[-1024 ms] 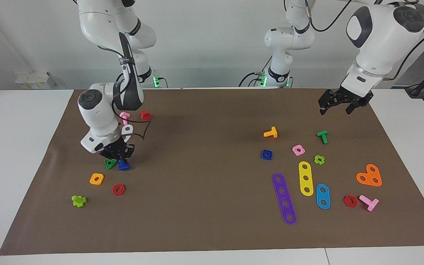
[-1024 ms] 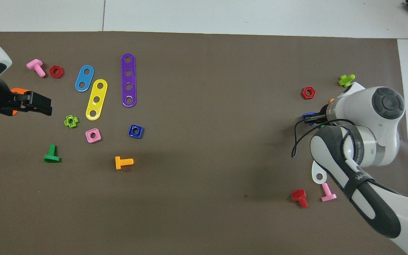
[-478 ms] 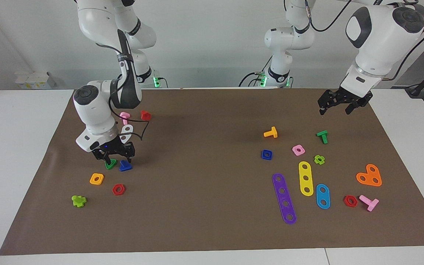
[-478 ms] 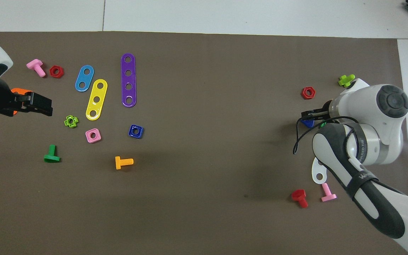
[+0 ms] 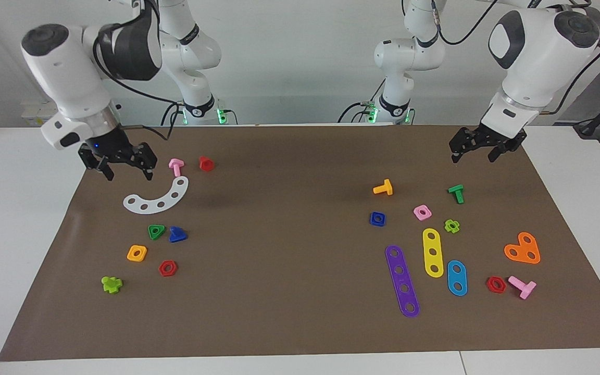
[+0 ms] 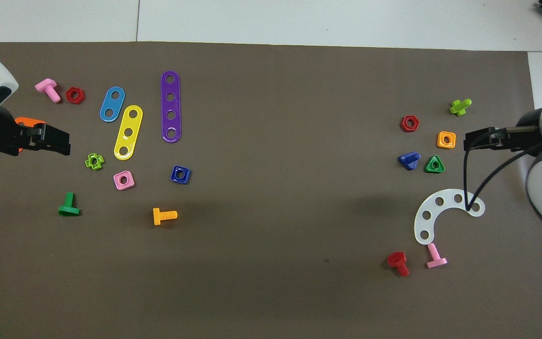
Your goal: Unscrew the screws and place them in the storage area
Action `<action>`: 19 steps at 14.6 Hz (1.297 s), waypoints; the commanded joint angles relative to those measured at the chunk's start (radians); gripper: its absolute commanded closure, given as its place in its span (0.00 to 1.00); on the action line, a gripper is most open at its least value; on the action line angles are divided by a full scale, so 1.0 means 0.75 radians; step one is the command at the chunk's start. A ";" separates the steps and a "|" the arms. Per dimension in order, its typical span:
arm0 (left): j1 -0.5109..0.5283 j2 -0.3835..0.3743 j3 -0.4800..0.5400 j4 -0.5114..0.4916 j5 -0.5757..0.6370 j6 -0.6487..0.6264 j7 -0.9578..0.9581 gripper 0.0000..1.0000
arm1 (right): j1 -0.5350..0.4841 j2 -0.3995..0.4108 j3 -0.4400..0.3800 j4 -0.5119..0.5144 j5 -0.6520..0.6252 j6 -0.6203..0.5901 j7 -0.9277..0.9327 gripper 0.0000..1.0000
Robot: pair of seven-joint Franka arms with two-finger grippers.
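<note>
We see the blue bolt [image 5: 177,235] lying on the mat beside the green nut [image 5: 156,232], well apart from our right gripper [image 5: 120,162], raised, released and empty. Our left gripper [image 5: 479,147] waits, spread, above the green bolt [image 5: 456,193]; the blue nut [image 5: 377,219] lies toward that end.

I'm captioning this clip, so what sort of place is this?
Most likely a robotics lab bench. Two white robot arms stand at a white table covered by a brown mat, toy construction parts like the purple strip and blue bolt lie scattered on it, and cables run along the plain wall.
</note>
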 commanded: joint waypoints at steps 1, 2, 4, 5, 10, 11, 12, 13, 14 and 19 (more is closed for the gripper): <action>-0.004 -0.069 0.003 -0.098 0.036 0.073 0.000 0.00 | -0.028 -0.086 -0.023 0.070 0.008 -0.174 0.034 0.00; -0.006 -0.069 0.003 -0.098 0.036 0.073 -0.002 0.00 | -0.028 -0.084 -0.032 0.107 0.004 -0.236 0.048 0.00; -0.006 -0.067 0.003 -0.094 0.036 0.073 -0.002 0.00 | -0.028 -0.086 -0.030 0.085 0.004 -0.243 0.068 0.00; -0.008 -0.065 0.003 -0.088 0.036 0.067 -0.002 0.00 | -0.026 -0.080 -0.032 0.089 0.004 -0.233 0.069 0.00; -0.012 -0.055 0.003 -0.059 0.036 0.020 -0.002 0.00 | -0.012 -0.092 -0.022 0.075 0.004 -0.251 0.064 0.00; -0.012 -0.055 0.003 -0.057 0.036 0.014 -0.002 0.00 | -0.009 -0.096 -0.021 0.073 0.004 -0.251 0.064 0.00; -0.012 -0.055 0.003 -0.057 0.036 0.012 -0.002 0.00 | -0.011 -0.094 -0.021 0.075 0.004 -0.239 0.056 0.00; -0.012 -0.055 0.003 -0.047 0.036 -0.002 -0.004 0.00 | -0.012 -0.090 -0.021 0.081 0.000 -0.235 0.056 0.00; -0.012 -0.053 0.003 -0.025 0.036 -0.033 -0.004 0.00 | -0.009 -0.084 -0.019 0.091 0.000 -0.253 0.056 0.00; -0.012 -0.051 0.003 0.010 0.032 -0.076 -0.002 0.00 | 0.078 -0.084 -0.097 0.098 0.000 -0.349 0.060 0.00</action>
